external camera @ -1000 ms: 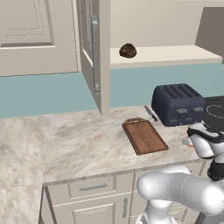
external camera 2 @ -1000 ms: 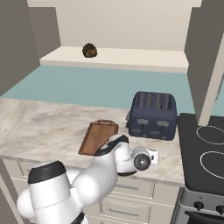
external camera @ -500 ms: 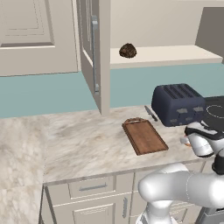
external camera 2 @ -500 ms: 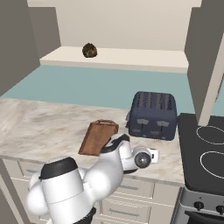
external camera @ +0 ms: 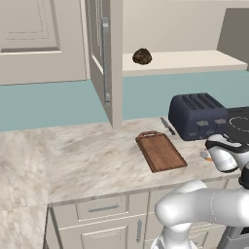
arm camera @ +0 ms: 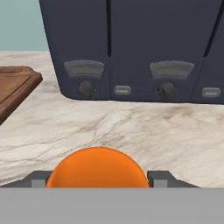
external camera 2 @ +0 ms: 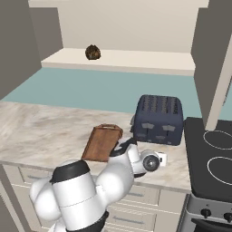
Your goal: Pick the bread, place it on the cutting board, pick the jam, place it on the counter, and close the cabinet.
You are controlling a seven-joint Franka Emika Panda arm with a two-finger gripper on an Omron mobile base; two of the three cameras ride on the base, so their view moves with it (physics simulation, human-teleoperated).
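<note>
- The gripper (arm camera: 97, 186) is clamped on one small orange cylindrical jam jar (arm camera: 97, 168), its fingers close against the jar's sides, low over the marbled beige stone counter (external camera: 92, 160).
- The white arm is folded low, hand level, facing one dark blue toaster (arm camera: 131, 48) just beyond.
- One reddish-brown wooden cutting board (external camera: 160, 151) lies left of the toaster.
- One dark brown lumpy bread loaf (external camera: 142, 56) sits on the cream shelf (external camera: 185, 62) of the beige wall cabinet, whose door (external camera: 103, 53) stands open.

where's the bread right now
The bread sits on the open cabinet's shelf, above the counter, left of the toaster in both base views.
</note>
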